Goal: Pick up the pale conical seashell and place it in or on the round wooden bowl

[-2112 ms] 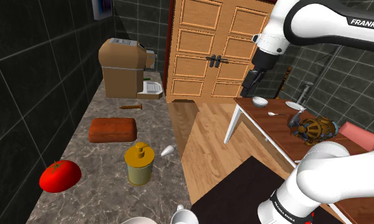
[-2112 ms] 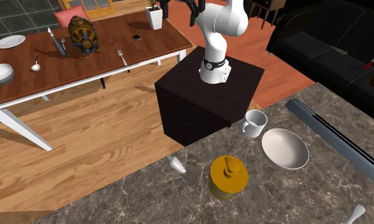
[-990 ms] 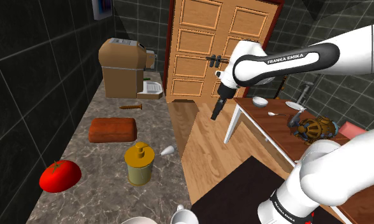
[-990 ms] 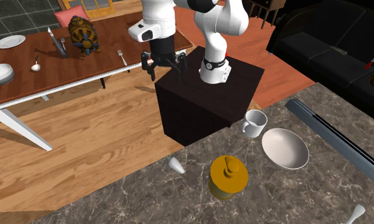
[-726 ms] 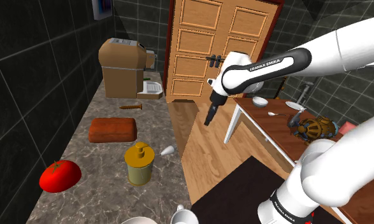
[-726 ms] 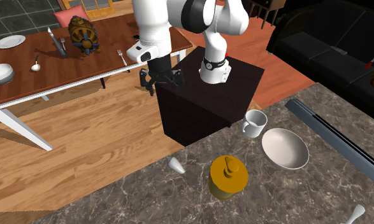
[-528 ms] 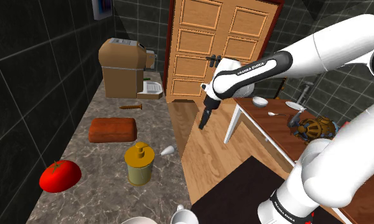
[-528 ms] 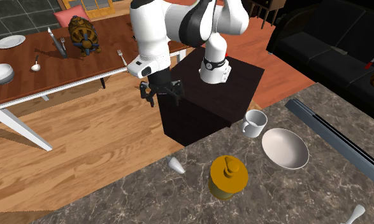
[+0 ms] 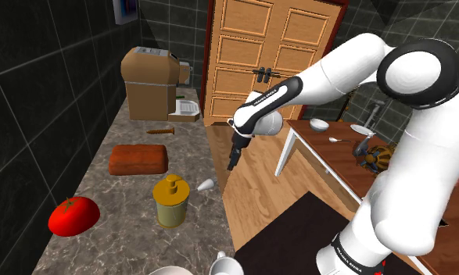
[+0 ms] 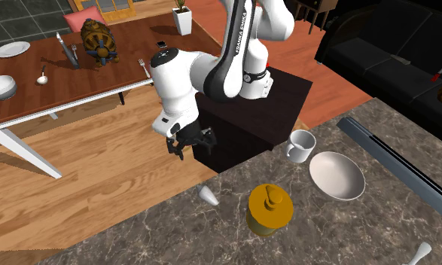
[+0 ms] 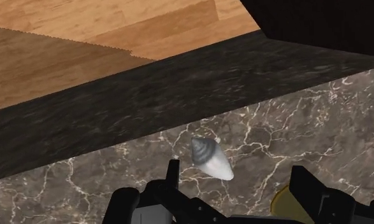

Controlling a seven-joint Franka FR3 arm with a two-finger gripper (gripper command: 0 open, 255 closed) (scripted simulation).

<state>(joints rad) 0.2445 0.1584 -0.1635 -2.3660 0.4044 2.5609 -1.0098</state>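
Note:
The pale conical seashell (image 9: 206,185) (image 10: 208,196) lies on its side on the dark marble counter, close to the edge that faces the wooden floor. My black gripper (image 9: 232,160) (image 10: 189,144) hangs open above that edge, a short way from the shell and not touching it. In the wrist view the shell (image 11: 211,158) lies ahead of the gripper (image 11: 237,181), nearer one finger, with nothing between the fingers. The round bowl (image 10: 354,187) is drawn white and sits on the counter beyond a yellow jar; its rim (image 9: 169,271) shows at the shoulder view's bottom edge.
A yellow lidded jar (image 9: 171,201) (image 10: 269,209) stands next to the shell. A white mug (image 10: 302,143), a red tomato (image 9: 73,216), a brown loaf (image 9: 138,159) and a coffee machine (image 9: 151,82) share the counter. The black stand (image 10: 287,98) and a laid dining table (image 10: 61,75) lie across the floor.
The arm has swung down from high near the wooden doors toward the counter edge. The gripper stayed open and now hangs low, close to the shell. The shell has not moved.

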